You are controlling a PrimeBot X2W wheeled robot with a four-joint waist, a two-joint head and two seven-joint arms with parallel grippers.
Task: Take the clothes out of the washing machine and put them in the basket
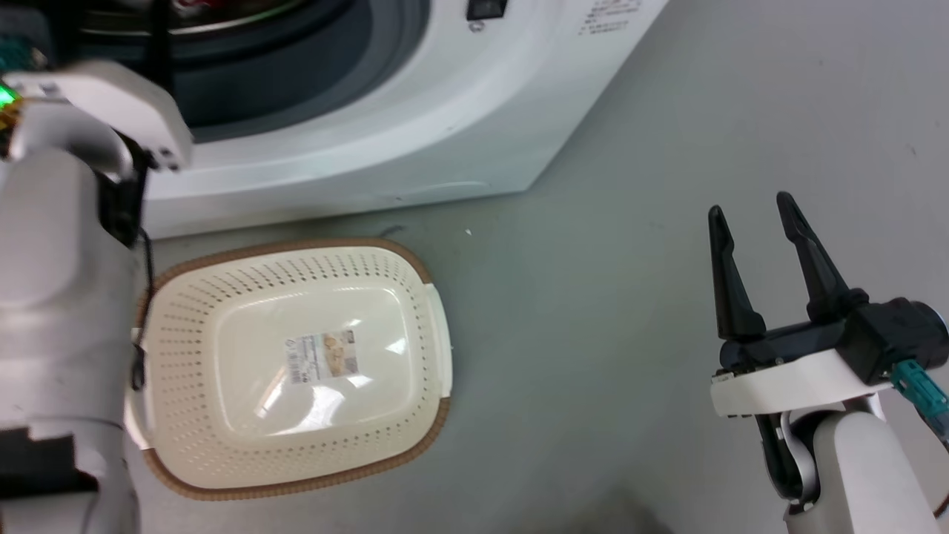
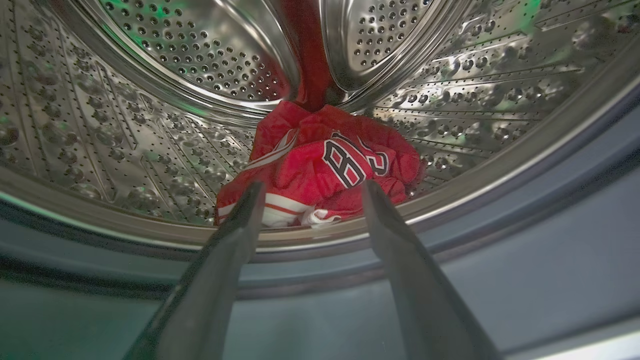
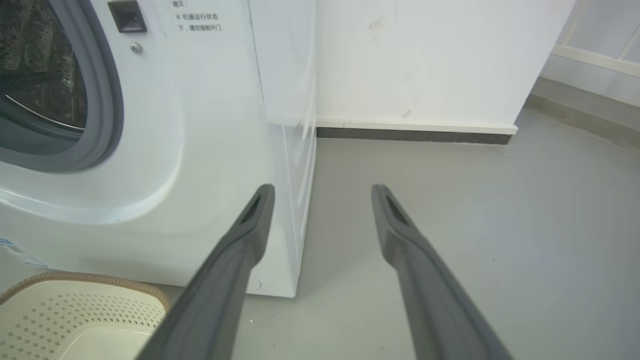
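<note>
You have the white washing machine point(image 1: 445, 111) ahead and to your left, standing on the grey floor point(image 1: 630, 282), its porthole open onto the perforated steel drum point(image 2: 150, 125). Just in front of its base the basket point(image 1: 185, 311) sits upright on the floor. Your pale left forearm point(image 1: 59, 282) runs up the left edge of the head view, overlapping the basket's left rim, toward the porthole. The left gripper point(image 2: 312, 184) is spread wide at the drum's mouth, both fingers pointing at the clothes point(image 2: 320, 160) and pinching nothing; you cannot tell whether the tips touch the fabric. The right gripper point(image 1: 750, 205) hovers over the floor well to the right of the basket, its fingers likewise apart and holding nothing. The clothes lie as a crumpled red bundle at the bottom front of the drum, just inside its lip, with black-and-white numbers facing you. A paper label point(image 1: 324, 357) sits on the basket's glossy bottom.
</note>
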